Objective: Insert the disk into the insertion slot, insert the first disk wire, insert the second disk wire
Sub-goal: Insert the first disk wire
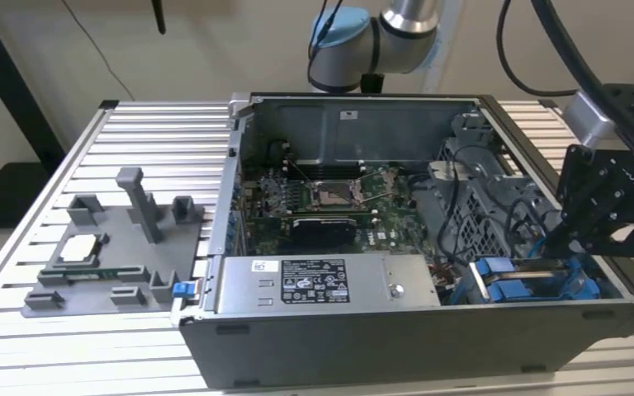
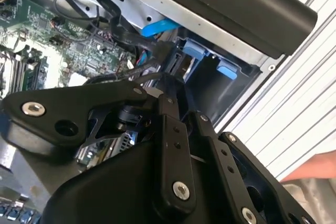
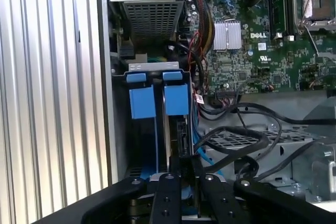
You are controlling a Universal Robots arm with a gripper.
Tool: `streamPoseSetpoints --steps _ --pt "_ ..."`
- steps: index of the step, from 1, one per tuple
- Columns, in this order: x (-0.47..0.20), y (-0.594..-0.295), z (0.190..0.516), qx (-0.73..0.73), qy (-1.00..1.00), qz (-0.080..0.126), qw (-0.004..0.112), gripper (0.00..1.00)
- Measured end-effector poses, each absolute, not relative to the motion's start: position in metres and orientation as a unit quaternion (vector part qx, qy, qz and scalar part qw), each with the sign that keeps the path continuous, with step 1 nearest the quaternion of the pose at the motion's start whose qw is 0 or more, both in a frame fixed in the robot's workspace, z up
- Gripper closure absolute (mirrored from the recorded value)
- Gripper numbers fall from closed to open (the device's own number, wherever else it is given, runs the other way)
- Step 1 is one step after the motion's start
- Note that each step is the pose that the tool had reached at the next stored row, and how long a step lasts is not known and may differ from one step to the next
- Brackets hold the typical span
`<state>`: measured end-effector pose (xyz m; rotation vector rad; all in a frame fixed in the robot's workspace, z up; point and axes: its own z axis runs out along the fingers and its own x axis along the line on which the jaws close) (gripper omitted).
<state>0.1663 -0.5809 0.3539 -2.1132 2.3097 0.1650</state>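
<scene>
1. A slatted aluminium table (image 1: 30, 338) carries an open computer case (image 1: 405, 351).
2. The disk (image 3: 177, 109) stands on edge in the insertion slot (image 3: 152, 67) beside the power supply (image 3: 149, 3), long axis pointing away from it.
3. The gripper (image 3: 187, 176) sits at the disk's end farthest from the power supply; whether it grips anything cannot be told.

A robotics lab: an opened computer case (image 1: 405, 351) sits on a slotted aluminium table (image 1: 163, 132) beside a grey parts fixture (image 1: 130, 252).
</scene>
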Motion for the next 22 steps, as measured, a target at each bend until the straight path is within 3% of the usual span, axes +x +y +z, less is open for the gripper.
streamPoseSetpoints --steps 22 --pt "0.1696 -0.5756 0.3452 -0.699 0.713 0.053 0.001 1.00"
